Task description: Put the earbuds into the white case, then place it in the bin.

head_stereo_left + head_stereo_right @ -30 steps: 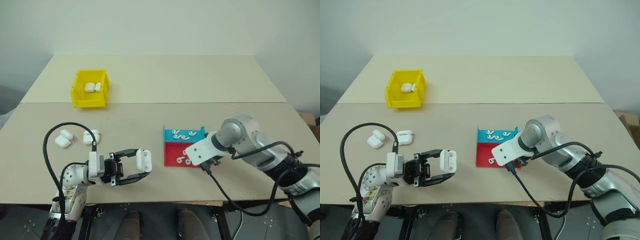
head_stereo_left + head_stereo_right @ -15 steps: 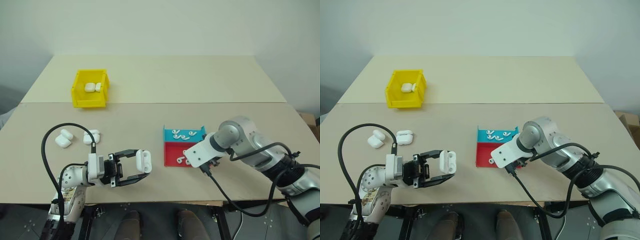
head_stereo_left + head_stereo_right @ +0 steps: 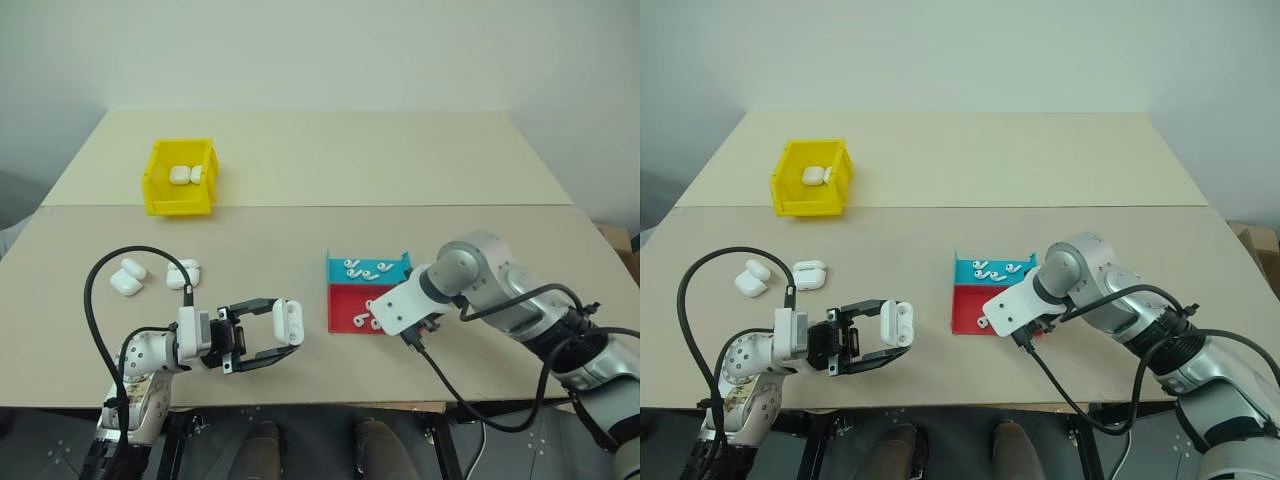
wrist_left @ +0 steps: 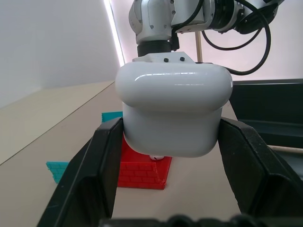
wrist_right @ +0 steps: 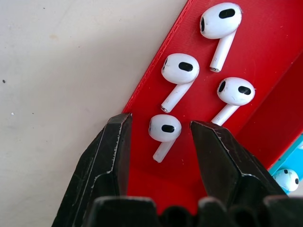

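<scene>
**Earbud Straddled in Red Tray; Case Held at Left**

Straddling one tiny glossy white plastic earbud [image 5: 164, 130], the right gripper [image 5: 160, 135] is pointed steeply down over the red half of the flat teal-and-red two-part tray [image 3: 345, 305]. Its black fingers [image 5: 111, 151] are parted, one at each side of the earbud, with gaps visible and nothing gripped. Three like earbuds [image 5: 181, 70] are seen just beyond the fingertips on the red surface; further earbuds [image 3: 362, 269] are lodged in the teal half.

The left gripper [image 3: 282, 338] is closed on a small glossy white rounded earbud case [image 3: 286, 320], held level above the beige tabletop [image 3: 400, 180] with its lid open, and aimed toward the tray.

Two identical white cases [image 3: 128, 277] are laid behind the left gripper. The small bright yellow plastic open-top bin [image 3: 180, 187] is set farther back still, well apart, with two white cases [image 3: 186, 175] inside.
</scene>
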Controlling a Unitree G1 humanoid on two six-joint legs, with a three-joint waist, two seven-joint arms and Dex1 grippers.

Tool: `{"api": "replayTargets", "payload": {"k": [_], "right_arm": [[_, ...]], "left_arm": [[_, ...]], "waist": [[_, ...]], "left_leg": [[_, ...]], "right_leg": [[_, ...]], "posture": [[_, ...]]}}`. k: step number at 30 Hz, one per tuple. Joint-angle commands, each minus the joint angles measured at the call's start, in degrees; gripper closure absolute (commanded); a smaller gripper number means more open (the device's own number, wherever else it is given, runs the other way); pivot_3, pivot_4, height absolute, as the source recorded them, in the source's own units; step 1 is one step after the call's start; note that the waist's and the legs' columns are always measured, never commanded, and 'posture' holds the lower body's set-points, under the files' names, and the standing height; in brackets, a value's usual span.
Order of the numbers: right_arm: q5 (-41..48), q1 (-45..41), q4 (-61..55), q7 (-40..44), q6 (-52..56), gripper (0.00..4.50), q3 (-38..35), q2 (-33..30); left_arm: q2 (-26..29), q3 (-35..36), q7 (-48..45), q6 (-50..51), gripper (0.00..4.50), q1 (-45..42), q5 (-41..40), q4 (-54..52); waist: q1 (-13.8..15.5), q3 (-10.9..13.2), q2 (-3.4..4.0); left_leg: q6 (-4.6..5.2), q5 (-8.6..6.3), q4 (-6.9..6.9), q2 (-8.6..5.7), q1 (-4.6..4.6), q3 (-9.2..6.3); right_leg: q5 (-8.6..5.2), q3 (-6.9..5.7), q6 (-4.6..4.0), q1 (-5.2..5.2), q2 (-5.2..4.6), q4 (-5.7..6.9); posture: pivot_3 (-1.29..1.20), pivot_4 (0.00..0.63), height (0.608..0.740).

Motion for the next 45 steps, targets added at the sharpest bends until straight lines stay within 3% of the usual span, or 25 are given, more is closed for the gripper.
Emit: {"api": "replayTargets", "payload": {"k": [1,2,5,20,23,45], "right_arm": [[-0.82,-0.09,0.00,0.17,-1.19,2.07,-1.61,-0.11],[-0.72,-0.19,0.14,0.44,-1.64,2.07,-1.52,-0.21],[-0.88,-0.23,0.43,0.14,-1.91,2.66,-1.62,-0.03],[-1.92,-0.36,2.22,-0.33,-4.69,2.66,-1.71,-0.02],[-1.66,-0.04,1.95,-0.14,-4.95,3.24,-2.05,0.11],[-2.25,0.72,1.35,-0.79,-4.75,3.24,-3.53,1.04]], "left_arm": [[0.72,0.46,0.80,-0.87,1.71,0.24,0.19,-2.23],[0.70,0.43,0.93,-1.02,1.71,0.14,0.31,-2.09],[0.76,0.37,1.05,-1.15,1.71,0.00,0.48,-1.94],[1.19,0.29,1.73,-1.68,1.71,0.09,1.06,-1.83],[1.35,0.29,1.82,-1.72,1.71,0.32,1.09,-2.04],[1.35,0.20,2.21,-2.23,1.71,-0.88,1.37,-1.09]], "waist": [[0.00,0.00,0.00],[0.01,0.00,0.00],[0.01,0.00,0.00],[0.01,0.00,0.00],[0.00,0.00,0.00],[0.00,0.00,0.00]], "left_leg": [[0.00,0.00,0.00,0.00,0.00,0.00],[0.00,0.00,0.00,0.00,0.00,0.00],[0.00,0.00,0.00,0.00,0.01,0.00],[0.00,0.00,0.00,0.00,0.02,0.01],[0.00,0.00,0.00,0.00,0.02,0.01],[0.00,0.00,0.00,0.02,0.02,0.02]], "right_leg": [[0.00,0.00,0.00,0.00,0.00,0.00],[0.00,0.00,0.00,0.01,0.00,0.00],[0.00,0.00,0.00,0.01,0.00,0.00],[0.00,0.00,0.00,0.02,0.00,0.00],[0.00,0.00,0.00,0.02,0.00,0.00],[0.00,0.00,-0.01,0.02,0.01,0.00]], "posture": [[0.00,0.150,0.740],[0.00,0.150,0.740],[0.00,0.150,0.740],[0.00,0.150,0.740],[0.00,0.150,0.740],[0.00,0.150,0.740]]}}
